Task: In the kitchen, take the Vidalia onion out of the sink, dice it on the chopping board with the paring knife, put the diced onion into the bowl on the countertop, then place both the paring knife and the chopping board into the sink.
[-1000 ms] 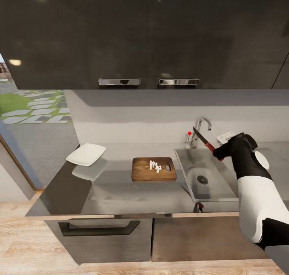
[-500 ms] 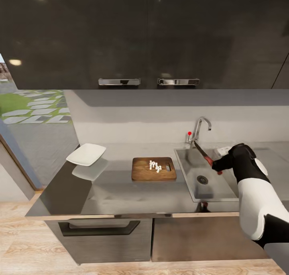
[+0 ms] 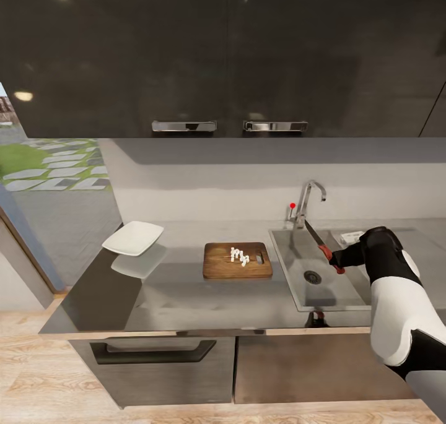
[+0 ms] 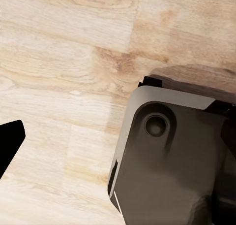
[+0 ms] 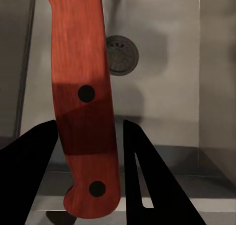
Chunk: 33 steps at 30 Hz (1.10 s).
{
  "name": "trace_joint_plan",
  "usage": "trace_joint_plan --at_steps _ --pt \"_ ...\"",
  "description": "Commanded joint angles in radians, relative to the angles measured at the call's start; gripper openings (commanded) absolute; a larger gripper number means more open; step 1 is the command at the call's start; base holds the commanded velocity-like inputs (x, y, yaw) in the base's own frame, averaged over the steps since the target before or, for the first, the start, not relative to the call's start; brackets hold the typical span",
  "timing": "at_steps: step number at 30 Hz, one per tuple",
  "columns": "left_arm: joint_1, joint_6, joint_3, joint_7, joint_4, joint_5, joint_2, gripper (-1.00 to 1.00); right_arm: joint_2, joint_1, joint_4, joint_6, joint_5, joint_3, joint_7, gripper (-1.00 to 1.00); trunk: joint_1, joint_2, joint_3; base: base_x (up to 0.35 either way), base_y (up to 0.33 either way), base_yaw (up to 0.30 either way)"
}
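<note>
Nearest to the robot, the left wrist view looks down at the wooden floor [image 4: 59,62] and a grey part of the robot's base [image 4: 172,161]; one dark fingertip of the left gripper shows at the edge, and I cannot tell if its jaws are open or closed. On the right, the right gripper [image 3: 342,261] has its jaws closed on the red handle of the paring knife [image 3: 319,241], and it has come lower during the last second, so the blade now hangs above the sink [image 3: 291,269], its tip toward the foot of the tap. This suggests the knife is about to be put down in the basin. Further left on the bench [image 3: 186,300], the chopping board [image 3: 217,266] lies with the diced onion [image 3: 238,255] on it. So the cubes are not yet in the bowl [image 3: 132,237], which stands at the far left and looks empty.
</note>
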Motion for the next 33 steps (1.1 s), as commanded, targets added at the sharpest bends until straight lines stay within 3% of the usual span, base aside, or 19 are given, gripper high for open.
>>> trace_joint_plan --at_steps 1,9,21,25,30,33 --pt "-0.002 -0.005 -0.008 0.0 0.003 0.006 -0.001 1.0 0.0 -0.001 -0.001 0.001 0.009 -0.003 0.01 -1.0 0.001 -0.002 -0.002 0.0 0.0 0.0" --pt "-0.002 -0.006 -0.008 0.0 0.003 0.006 -0.001 1.0 0.002 -0.001 -0.002 0.008 0.012 -0.002 0.011 -1.0 0.001 -0.002 -0.002 0.032 0.0 0.0" --pt "-0.002 -0.007 -0.008 0.001 0.003 0.006 0.001 1.0 0.002 -0.001 0.003 0.044 0.014 0.001 0.01 -1.0 0.001 -0.002 -0.002 0.275 0.0 0.0" --pt "-0.002 -0.006 -0.008 0.001 0.003 0.006 0.001 1.0 0.001 -0.001 0.056 0.066 0.014 0.0 0.002 -1.0 0.001 -0.002 -0.002 0.057 0.0 0.0" --pt "-0.002 -0.006 -0.008 0.001 0.004 0.006 0.001 1.0 -0.003 -0.001 0.143 0.067 0.014 -0.004 -0.075 -1.0 0.001 -0.002 -0.002 0.008 0.0 0.0" --pt "-0.002 -0.006 -0.008 0.001 0.004 0.006 0.001 1.0 -0.018 -0.001 0.199 0.062 0.012 -0.006 -0.104 -1.0 0.001 -0.002 -0.002 0.001 0.0 0.0"
